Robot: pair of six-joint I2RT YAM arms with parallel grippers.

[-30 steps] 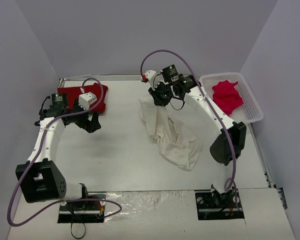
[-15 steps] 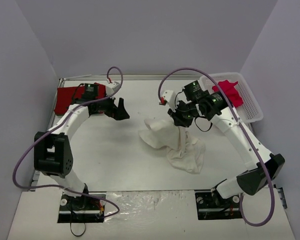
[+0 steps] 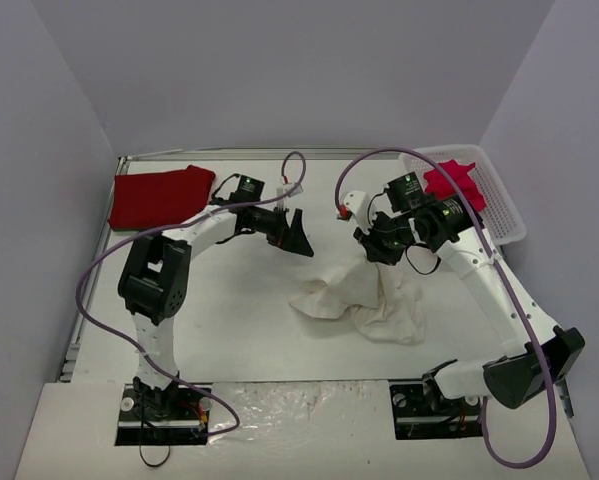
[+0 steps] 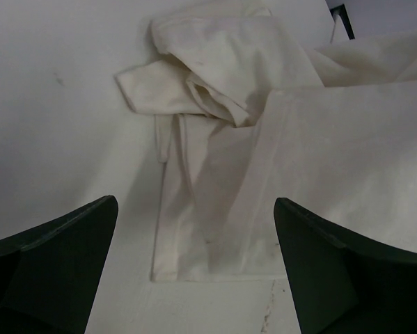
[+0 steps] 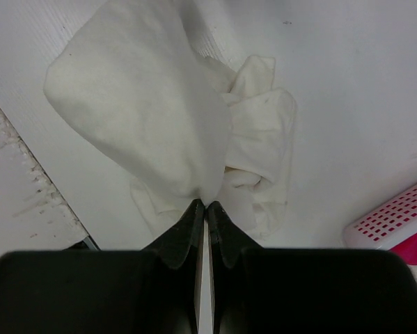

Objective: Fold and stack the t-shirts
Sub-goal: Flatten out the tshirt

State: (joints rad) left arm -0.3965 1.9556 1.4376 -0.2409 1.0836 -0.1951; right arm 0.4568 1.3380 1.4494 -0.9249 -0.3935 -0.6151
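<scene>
Large cream-white cloth t-shirt point(image 3: 364, 300), crumpled at mid-table: folding not yet begun.
One edge is pinched in the closed right gripper point(image 5: 202, 205). The left gripper point(image 4: 194, 202) hovers just beside the shirt, spread wide and empty. Red t-shirt point(image 3: 159, 197) lies folded flat at the far-left corner. Pinkish-red t-shirt point(image 3: 453, 190) sits bunched in the white plastic lattice basket point(image 3: 504, 215). Seemingly one of three done.

no readable text, labels or numbers
</scene>
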